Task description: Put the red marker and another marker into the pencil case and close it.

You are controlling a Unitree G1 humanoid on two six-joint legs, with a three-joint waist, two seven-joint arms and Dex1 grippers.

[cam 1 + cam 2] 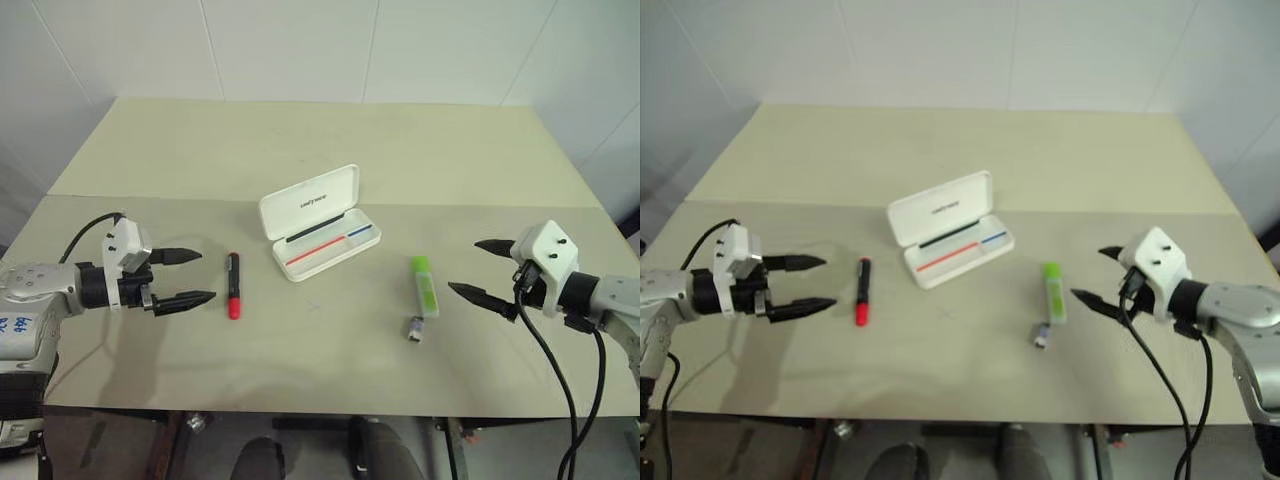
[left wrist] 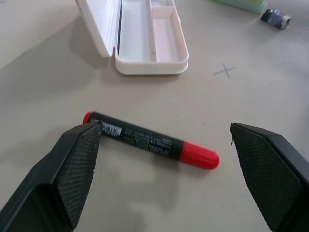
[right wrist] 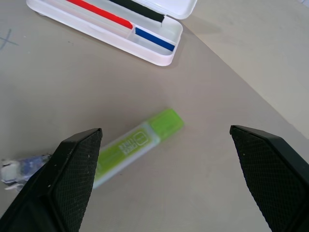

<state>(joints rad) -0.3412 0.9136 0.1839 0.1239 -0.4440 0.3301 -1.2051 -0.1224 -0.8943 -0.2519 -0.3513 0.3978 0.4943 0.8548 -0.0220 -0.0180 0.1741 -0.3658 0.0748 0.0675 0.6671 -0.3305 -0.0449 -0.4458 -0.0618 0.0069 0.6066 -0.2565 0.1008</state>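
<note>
Inspector: At centre frame, your pencil case lies open, holding no marker. Nothing is stowed yet.

Operator: And the markers?

Inspector: Red marker lies left of the case, green highlighter right of it, both on the table. Your left gripper and right gripper stand wide, holding nothing. Both placements and the closing remain.

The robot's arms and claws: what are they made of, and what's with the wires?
Each arm is silver-grey metal ending in a black wrist and a white block. The left gripper and right gripper each have two pointed black fingers with textured pads. Black cables loop from both wrists; the left forearm bears blue handwriting.
</note>
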